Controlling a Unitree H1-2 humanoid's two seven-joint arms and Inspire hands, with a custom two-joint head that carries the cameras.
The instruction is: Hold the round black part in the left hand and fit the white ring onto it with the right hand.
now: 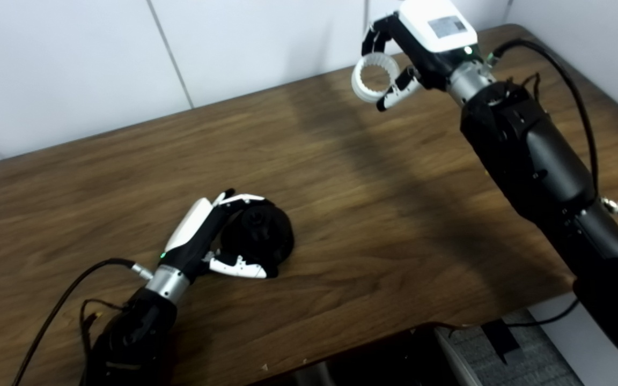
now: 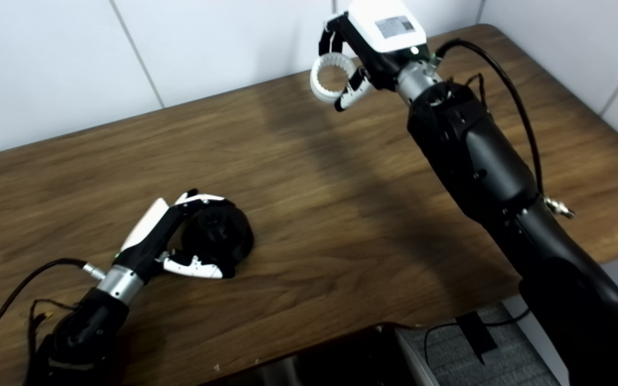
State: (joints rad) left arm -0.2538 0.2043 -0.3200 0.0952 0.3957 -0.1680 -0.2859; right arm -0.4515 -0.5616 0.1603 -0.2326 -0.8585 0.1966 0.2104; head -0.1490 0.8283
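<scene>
Sitting closest to the camera, down at the lower left, the left hand (image 1: 218, 236) is wrapped around the round black part (image 1: 259, 233), which looks to be resting on the worktop (image 1: 341, 214) or barely off it, hard to say which. Its fingers (image 1: 239, 200) curl over the top of the part and the thumb (image 1: 236, 266) hooks in along the near edge, so it's got a proper grip on it. You can see a raised hub in the middle of the black part, facing up and a bit toward the camera. A black cable (image 1: 67, 300) runs from the left wrist off toward the bottom left corner. The wood-grain middle of the worktop lies between the two hands, with a dark shadow band cutting diagonally across it. Up at the top, somewhat right of the middle, the right hand (image 1: 405, 53) is lifted above the back edge of the worktop, closed on the white ring (image 1: 376, 78). The ring has little teeth around its inside and its opening faces roughly the camera. One finger comes over the top of it and the thumb presses on the lower right rim. So the ring and the black part are well apart, nowhere near touching. Behind it all is a white panelled wall (image 1: 73, 69).
</scene>
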